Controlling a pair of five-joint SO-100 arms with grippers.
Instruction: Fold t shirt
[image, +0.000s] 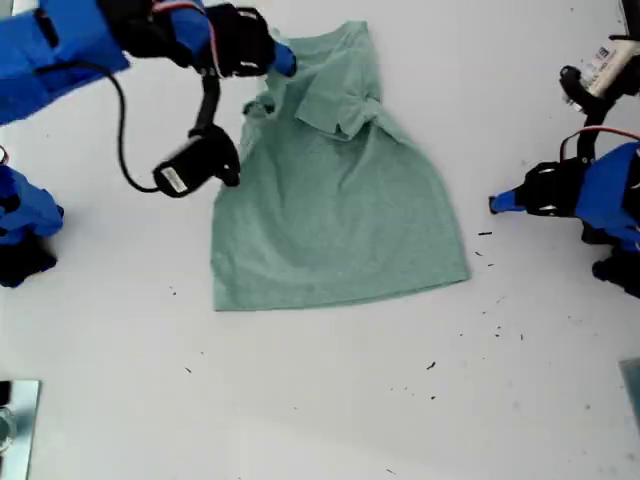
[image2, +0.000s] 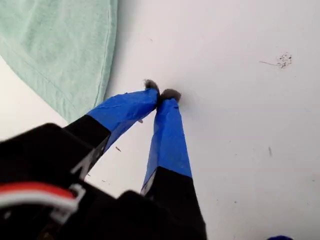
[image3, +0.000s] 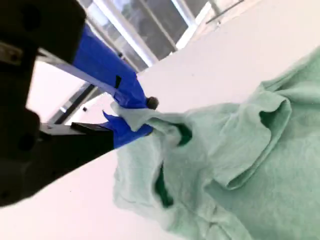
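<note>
Holding only a small pinch of cloth, my second gripper (image3: 135, 117) could lose the t shirt (image: 335, 190) if it pulls much further: the blue jaws are clamped on a thin fold at the collar end, and the bulk of the shirt drags flat on the table (image: 320, 400). A slip would drop the bunched part back in a heap. A long pull without a second hold could also drag the whole shirt sideways instead of folding it.

My first gripper (image2: 161, 94) has its jaws closed, tips touching, with nothing between them; it rests over bare table just beside a shirt edge, so it gives no anchor.

Shirt: sage green, heathered, plain. It lies in the upper middle of the exterior view. The hem end is spread flat toward that view's bottom; the collar and sleeve end is crumpled, one part folded over the body, with the collar opening puckered near the second gripper
</note>
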